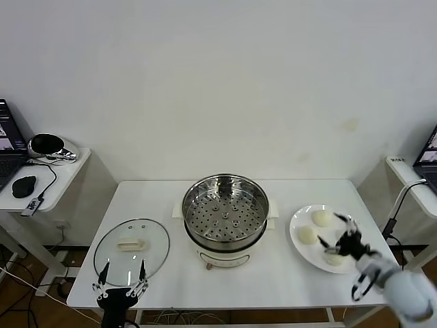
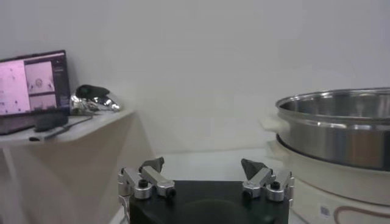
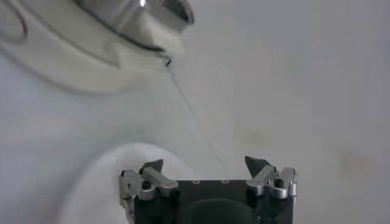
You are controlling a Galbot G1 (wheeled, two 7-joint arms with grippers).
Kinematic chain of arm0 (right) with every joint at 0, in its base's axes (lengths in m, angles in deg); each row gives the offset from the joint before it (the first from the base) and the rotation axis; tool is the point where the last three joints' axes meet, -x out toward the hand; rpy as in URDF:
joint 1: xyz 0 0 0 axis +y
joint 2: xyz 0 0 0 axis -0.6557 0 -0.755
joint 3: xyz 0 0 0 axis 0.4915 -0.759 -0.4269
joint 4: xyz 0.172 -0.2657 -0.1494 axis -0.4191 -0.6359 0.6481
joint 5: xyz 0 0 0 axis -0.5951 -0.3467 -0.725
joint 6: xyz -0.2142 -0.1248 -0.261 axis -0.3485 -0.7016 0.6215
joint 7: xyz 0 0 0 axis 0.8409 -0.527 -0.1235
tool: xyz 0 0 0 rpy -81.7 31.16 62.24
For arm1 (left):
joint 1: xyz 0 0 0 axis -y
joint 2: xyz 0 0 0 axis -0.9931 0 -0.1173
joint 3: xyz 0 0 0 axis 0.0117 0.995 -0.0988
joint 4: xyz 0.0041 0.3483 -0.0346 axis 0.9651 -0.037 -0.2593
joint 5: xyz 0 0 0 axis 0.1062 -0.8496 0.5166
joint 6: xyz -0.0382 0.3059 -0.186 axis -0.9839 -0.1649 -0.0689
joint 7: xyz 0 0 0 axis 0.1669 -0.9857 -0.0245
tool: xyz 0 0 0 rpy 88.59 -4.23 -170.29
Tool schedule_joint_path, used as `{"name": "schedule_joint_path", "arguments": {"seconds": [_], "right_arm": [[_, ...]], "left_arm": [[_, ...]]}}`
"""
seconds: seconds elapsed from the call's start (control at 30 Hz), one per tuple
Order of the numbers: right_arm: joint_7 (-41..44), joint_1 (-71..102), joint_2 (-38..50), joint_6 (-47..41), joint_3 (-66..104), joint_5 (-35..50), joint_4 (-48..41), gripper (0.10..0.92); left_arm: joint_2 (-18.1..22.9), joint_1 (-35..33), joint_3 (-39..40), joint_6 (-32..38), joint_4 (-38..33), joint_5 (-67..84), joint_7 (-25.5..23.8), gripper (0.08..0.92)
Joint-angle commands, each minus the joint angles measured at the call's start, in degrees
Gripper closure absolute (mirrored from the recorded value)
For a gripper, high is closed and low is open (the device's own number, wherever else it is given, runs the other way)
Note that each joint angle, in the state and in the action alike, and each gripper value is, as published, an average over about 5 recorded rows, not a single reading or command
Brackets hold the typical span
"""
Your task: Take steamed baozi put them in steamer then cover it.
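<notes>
The steamer (image 1: pixel 225 213), a shiny steel pot with a perforated tray on a cream base, stands mid-table and holds nothing. It also shows in the left wrist view (image 2: pixel 341 125) and the right wrist view (image 3: pixel 91 49). Three baozi lie on a white plate (image 1: pixel 298 220): one far (image 1: pixel 321 217), one left (image 1: pixel 307 234), one near (image 1: pixel 336 259). My right gripper (image 1: pixel 333 236) is open and hovers well above the plate; its own view shows it (image 3: pixel 204 164) empty. The cover (image 1: pixel 131 247) lies flat at the left. My left gripper (image 1: pixel 123 277) is open at its near edge.
A side table (image 1: pixel 41 174) at the far left carries a laptop, a mouse and a shiny object; it also shows in the left wrist view (image 2: pixel 67 125). Another stand (image 1: pixel 410 174) is at the far right. The table's front edge runs just below both grippers.
</notes>
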Motion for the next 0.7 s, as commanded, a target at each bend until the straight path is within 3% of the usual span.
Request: {"name": "schedule_joint_path", "arguments": {"seconds": [0.03,0.33,0.7], "right_arm": [[21.28,-32.83,11.05,0.73,-22.68,-5.65,-18.09,0.203],[30.83,-53.39,1.67,6.45,-42.97,-7.26,-35.75,0.203],[30.94,-58.13,-10.12,9.87,-50.30,-10.95,-49.29,0.203]], "left_arm": [[-0.59,0.07,-2.12,-0.29,-0.28,0.14,0.12,0.177],[-1.10,0.48,-3.70,-0.55,0.23,0.91,0.39,0.177],[-1.07,0.40,-5.30,-0.54,0.11,1.66,0.65,0.177]]}}
